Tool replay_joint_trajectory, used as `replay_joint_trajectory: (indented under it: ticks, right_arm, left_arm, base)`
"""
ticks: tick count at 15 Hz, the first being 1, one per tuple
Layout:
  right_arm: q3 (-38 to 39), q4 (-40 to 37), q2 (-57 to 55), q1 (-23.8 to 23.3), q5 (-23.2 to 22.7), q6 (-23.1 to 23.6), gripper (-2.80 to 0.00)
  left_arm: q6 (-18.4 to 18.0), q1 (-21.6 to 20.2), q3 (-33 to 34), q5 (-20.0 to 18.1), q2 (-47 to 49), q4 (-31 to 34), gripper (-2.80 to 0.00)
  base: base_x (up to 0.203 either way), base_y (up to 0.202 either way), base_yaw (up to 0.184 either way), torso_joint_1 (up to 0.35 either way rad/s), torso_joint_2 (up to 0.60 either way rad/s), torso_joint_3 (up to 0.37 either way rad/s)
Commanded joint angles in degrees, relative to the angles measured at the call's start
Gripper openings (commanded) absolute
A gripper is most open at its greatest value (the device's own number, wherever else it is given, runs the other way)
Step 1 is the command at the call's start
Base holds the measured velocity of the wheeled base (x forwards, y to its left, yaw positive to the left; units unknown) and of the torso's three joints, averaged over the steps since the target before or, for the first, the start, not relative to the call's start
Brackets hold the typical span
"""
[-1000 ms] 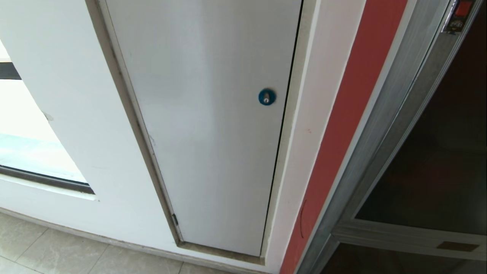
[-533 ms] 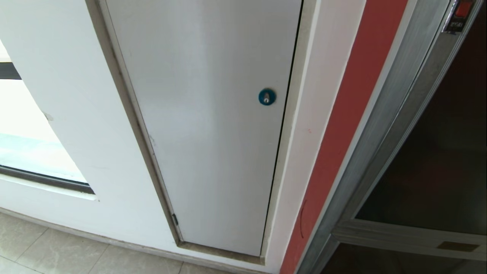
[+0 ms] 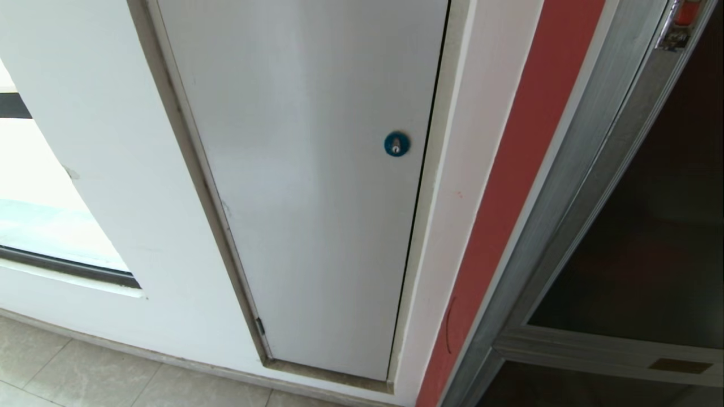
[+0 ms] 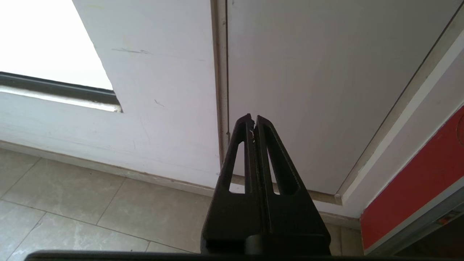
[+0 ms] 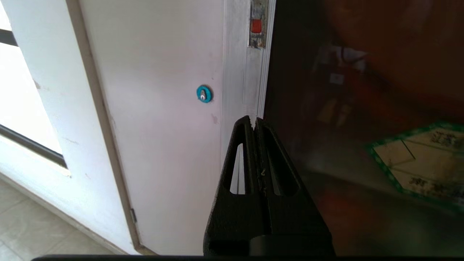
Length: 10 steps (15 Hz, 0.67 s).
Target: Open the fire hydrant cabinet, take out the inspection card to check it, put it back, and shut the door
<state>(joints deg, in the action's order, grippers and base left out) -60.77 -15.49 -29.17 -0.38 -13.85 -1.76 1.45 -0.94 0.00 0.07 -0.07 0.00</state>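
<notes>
The white wall [image 3: 85, 141] fills most of the head view, running from 9 o'clock across to the centre, with pale floor tiles [image 3: 68, 373] along the bottom at 7 o'clock and a bright window opening [image 3: 39, 226] at 9 o'clock. Set into the wall at the middle is a tall white panel [image 3: 305, 169], shut in its frame, with a round blue lock [image 3: 396, 143] just right of centre. A red strip of wall [image 3: 509, 186] runs beside it toward 4 o'clock.

The fire hydrant cabinet [image 3: 571, 186] stands at 3 o'clock, its silver frame slanting from 1 o'clock down to 5 o'clock. The door [image 3: 650, 237], a dark tinted glass pane, lies shut in that frame, and its small orange-red latch [image 3: 684, 12] sits at the top, at 1 o'clock. In the right wrist view the glass shows dim reflections; the green-bordered inspection card can be made out behind it.

Neither arm shows in the head view. The right gripper [image 5: 255, 121] is clenched on nothing, its fingertips pressed together and pointing at the door's silver edge, below the latch at 12 o'clock. The left gripper [image 4: 253, 119] is likewise clenched and empty, aimed at the lower part of the white panel near the floor.
</notes>
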Motion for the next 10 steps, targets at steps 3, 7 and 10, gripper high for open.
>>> replay_joint_trajectory:
  ticks: [3, 7, 10]
  right_arm:
    - [9.8, -2.0, 14.9, 0.0, 0.4, 0.2, -2.8]
    - [23.9, -2.0, 24.4, 0.0, 1.1, 0.5, -2.8]
    - [33.3, -0.7, 29.0, 0.1, 6.3, 0.8, -2.8]
  left_arm:
    - [0.0, 0.0, 0.0, 0.0, 0.1, 0.0, -2.8]
    - [0.0, 0.0, 0.0, 0.0, 0.1, 0.0, -2.8]
    - [0.0, 0.0, 0.0, 0.0, 0.1, 0.0, -2.8]
  base:
    - [0.0, 0.0, 0.0, 0.0, 0.0, 0.0]
    - [0.0, 0.0, 0.0, 0.0, 0.0, 0.0]
    - [0.0, 0.0, 0.0, 0.0, 0.0, 0.0]
